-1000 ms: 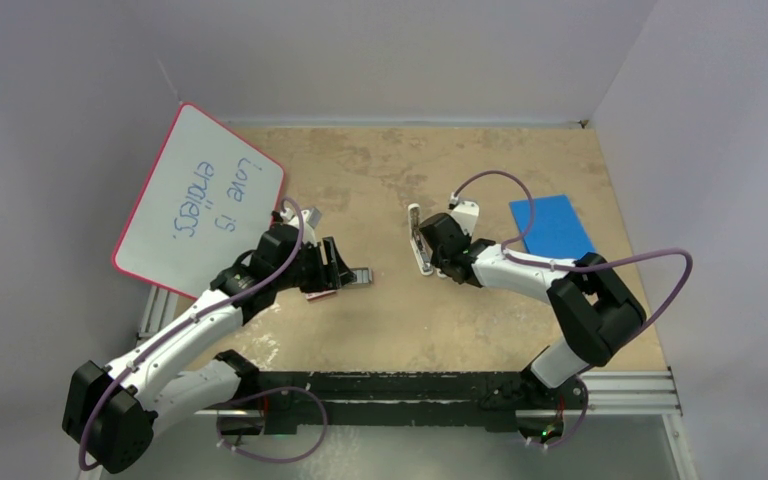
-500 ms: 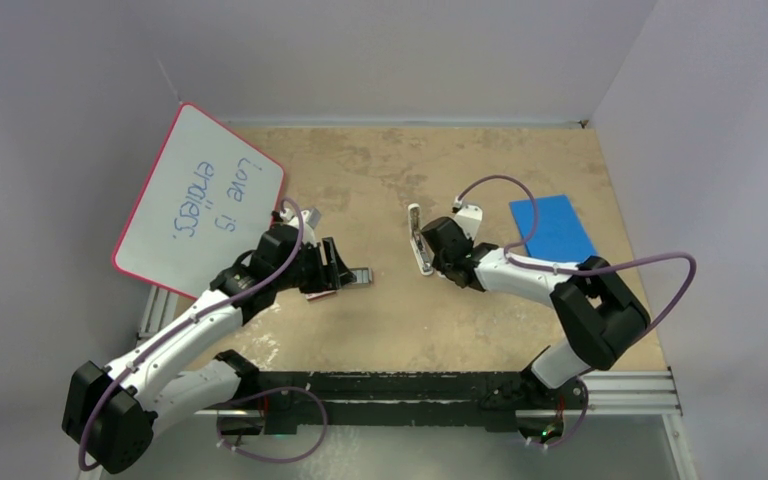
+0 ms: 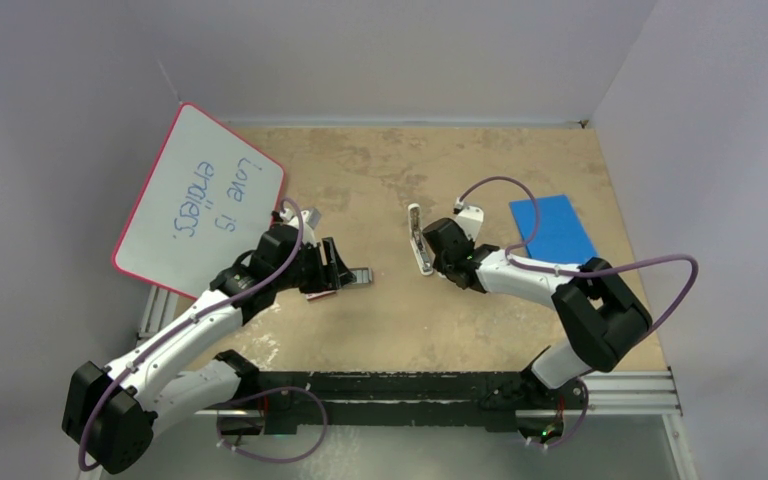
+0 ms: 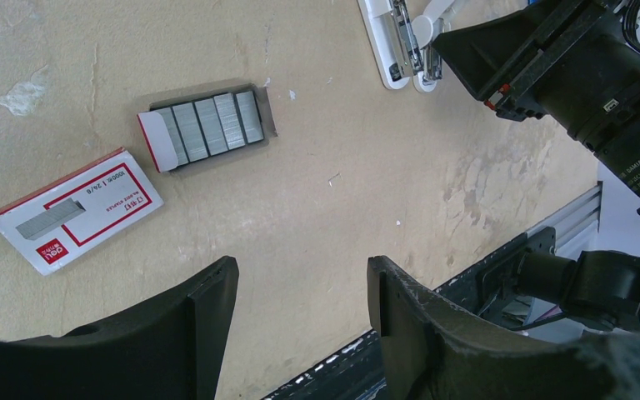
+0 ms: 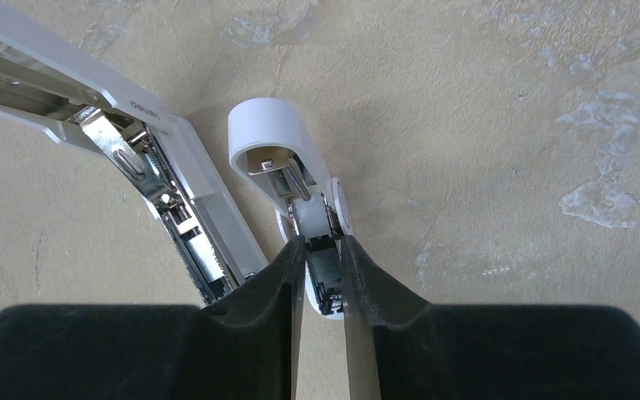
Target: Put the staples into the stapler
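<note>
From above, the left arm reaches from its base at the lower left diagonally over the table (image 3: 380, 170), elbow low and wrist level. The left gripper (image 3: 343, 265) hangs just short of the staples (image 3: 361, 275), near a whiteboard (image 3: 200, 200). The right arm folds sharply at its elbow and stretches leftward, so the right gripper (image 3: 428, 258) sits at the near end of the stapler (image 3: 416, 238). The stapler lies mid-table, well apart from the staples. A blue sheet (image 3: 552, 225) lies behind the right forearm.

In the left wrist view, that gripper's 2 fingers (image 4: 208, 325) stand spread with nothing between them, above bare tabletop. The staples (image 4: 208, 127) lie as a grey ribbed block in an opened tray, just beside a red-and-white box (image 4: 75, 211). The stapler (image 4: 390, 42) shows at the top edge.

In the right wrist view, the right gripper (image 5: 318, 246) points down and is slightly open, its fingers on either side of the dark end of a short white piece (image 5: 267, 125). The stapler (image 5: 133, 158) lies just beside it on the left, its metal channel and spring exposed.
</note>
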`<state>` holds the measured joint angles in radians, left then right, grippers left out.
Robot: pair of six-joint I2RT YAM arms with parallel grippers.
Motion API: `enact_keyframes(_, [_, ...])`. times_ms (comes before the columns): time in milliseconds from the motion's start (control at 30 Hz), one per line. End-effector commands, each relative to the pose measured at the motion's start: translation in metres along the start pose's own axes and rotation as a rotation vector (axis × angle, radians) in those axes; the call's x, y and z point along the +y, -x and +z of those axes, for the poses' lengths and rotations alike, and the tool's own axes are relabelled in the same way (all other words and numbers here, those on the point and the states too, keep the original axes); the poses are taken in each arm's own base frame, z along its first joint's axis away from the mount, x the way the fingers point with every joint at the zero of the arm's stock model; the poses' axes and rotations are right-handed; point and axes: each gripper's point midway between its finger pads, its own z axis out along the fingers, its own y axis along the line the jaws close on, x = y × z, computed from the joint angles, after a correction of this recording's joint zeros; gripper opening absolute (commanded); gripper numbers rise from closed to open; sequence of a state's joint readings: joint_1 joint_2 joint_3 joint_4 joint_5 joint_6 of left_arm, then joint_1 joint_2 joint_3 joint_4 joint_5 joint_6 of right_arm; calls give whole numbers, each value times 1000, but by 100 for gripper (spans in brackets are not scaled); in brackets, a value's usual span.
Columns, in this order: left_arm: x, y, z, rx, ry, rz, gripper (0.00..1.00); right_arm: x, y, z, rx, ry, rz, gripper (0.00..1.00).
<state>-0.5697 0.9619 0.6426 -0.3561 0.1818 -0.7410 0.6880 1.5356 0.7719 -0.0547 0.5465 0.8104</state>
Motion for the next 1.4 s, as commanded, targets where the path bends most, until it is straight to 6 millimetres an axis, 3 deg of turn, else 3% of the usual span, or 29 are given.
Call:
enact_keyframes(0, [-7,10,-2,-42,-24,-3,58,-2,5,-6,-13,4,16,26])
enact_keyframes(500, [-7,12,-1,-42,-26,2,58,21,35,-22,-54,76,50,27])
enact_keyframes(700, [-9,12,-1,-41,-35,3,58,25,65,-32,-130,55,57,29])
enact_keyframes(967, [-11,15,-10,-94,-61,19,62,37,95,-43,-164,64,12,50])
enact_keyframes(1200, [-13,10,-9,-84,-95,48,73,78,119,-50,-186,206,-140,62])
enact_keyframes(1367, [-16,4,-7,-60,-130,58,82,92,125,-34,-156,167,-209,69])
